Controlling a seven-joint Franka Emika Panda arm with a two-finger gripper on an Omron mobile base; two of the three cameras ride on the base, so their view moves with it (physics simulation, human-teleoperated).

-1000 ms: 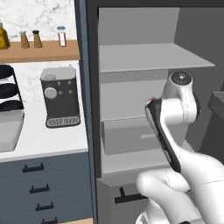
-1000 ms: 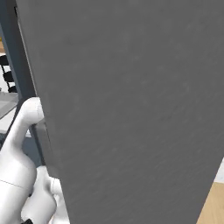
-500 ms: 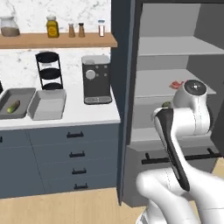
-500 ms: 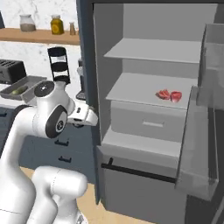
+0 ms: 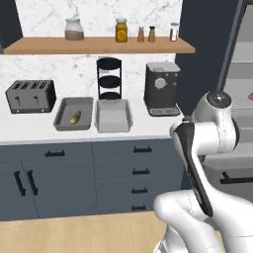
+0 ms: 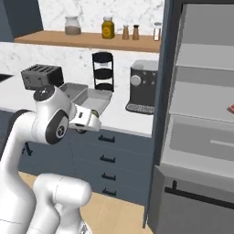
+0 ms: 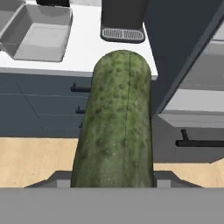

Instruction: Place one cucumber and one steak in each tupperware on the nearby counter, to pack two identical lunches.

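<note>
Tall dark cabinet at the right, door open, grey shelves inside. Long white counter to its left, over blue-grey drawer fronts with black bar handles. Wooden wall shelf above, carrying jars and small shakers.

White arm folded in front of the cabinet, beside the counter's right end.

On the counter, left to right in the left base view: dark toaster, first grey tub, second grey tub just beside it, black three-tier rack behind them against the wall, dark coffee machine near the cabinet.

Held cucumber seen lengthwise in the hand view, jutting away from the hand toward the counter edge and the foot of the coffee machine. Dark green, bumpy skin.

Gripper closed partway around that cucumber, fingers pressed to its sides; green end just visible past the hand in the right base view. Held in the air in front of the drawers, short of the counter top, not over either tub.

Another cucumber lying inside the first tub, the one next to the toaster. Second tub seen bare inside.

Steak, small red piece, on a middle shelf of the cabinet, at the picture's right edge; well apart from both tubs.
</note>
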